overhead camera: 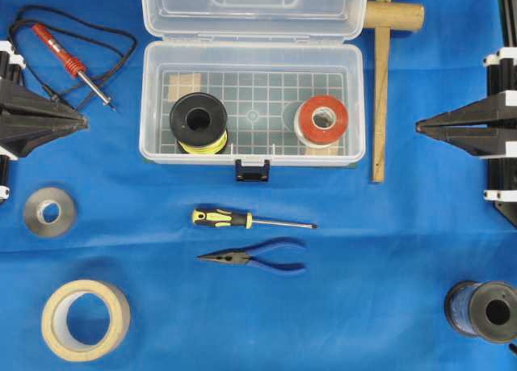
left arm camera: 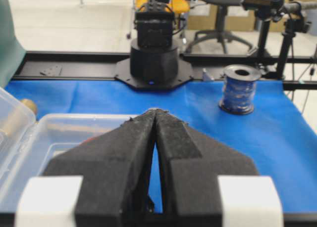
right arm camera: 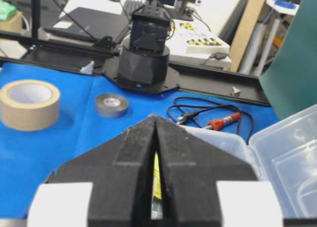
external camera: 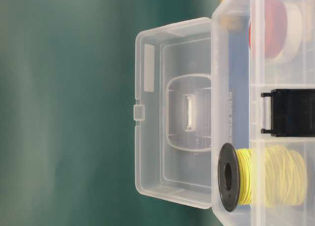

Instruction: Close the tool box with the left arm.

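The tool box (overhead camera: 252,49) stands open at the back middle of the blue cloth. Its clear lid (overhead camera: 252,7) is laid back and its dark latch (overhead camera: 252,170) faces the front. Inside are a yellow wire spool (overhead camera: 198,122) and a red-labelled spool (overhead camera: 321,120). The table-level view shows the lid (external camera: 172,113) upright and the latch (external camera: 290,113). My left gripper (overhead camera: 84,122) is shut with nothing in it, left of the box and apart from it. In the left wrist view the gripper (left arm camera: 156,111) points at the box wall (left arm camera: 74,133). My right gripper (overhead camera: 418,128) (right arm camera: 155,117) is shut and empty, right of the box.
A soldering iron (overhead camera: 73,64) with its cord lies at the back left. A grey roll (overhead camera: 50,212) and masking tape (overhead camera: 85,318) lie at the front left. A screwdriver (overhead camera: 242,219) and pliers (overhead camera: 258,258) lie before the box. A wooden mallet (overhead camera: 384,64) lies right of it, a blue spool (overhead camera: 485,310) at the front right.
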Action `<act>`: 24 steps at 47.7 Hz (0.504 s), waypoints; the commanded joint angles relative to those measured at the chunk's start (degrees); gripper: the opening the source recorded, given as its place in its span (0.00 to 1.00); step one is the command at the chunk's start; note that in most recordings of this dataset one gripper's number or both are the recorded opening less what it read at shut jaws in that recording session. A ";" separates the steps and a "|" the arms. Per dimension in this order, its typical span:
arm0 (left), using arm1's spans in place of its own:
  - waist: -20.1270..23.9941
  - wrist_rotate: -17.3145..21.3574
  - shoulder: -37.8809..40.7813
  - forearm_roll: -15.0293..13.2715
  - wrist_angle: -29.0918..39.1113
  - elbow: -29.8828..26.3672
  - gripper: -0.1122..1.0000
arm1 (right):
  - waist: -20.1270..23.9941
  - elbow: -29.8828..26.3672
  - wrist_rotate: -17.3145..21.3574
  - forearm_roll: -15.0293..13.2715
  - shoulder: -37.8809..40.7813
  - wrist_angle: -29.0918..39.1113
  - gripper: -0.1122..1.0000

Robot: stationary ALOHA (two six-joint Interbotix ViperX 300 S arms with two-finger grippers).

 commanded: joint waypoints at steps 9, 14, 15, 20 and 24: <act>2.55 0.88 1.76 -1.93 -3.52 -1.67 0.10 | -0.44 -2.81 -0.53 0.00 0.70 -0.35 0.10; 6.24 1.05 2.29 -1.93 -4.92 -2.64 0.10 | -0.79 -2.81 -0.53 -0.09 0.70 0.00 0.10; 7.21 1.05 2.46 -1.93 -5.01 -2.90 0.10 | -0.79 -2.81 -0.53 -0.09 0.70 0.09 0.10; 13.18 1.32 3.43 -1.93 -4.92 -4.66 0.10 | -1.05 -2.81 -0.53 -0.09 0.97 0.53 0.10; 17.40 2.11 4.31 -1.93 -4.92 -5.89 0.11 | -1.14 -2.64 -0.53 -0.09 1.14 0.53 0.10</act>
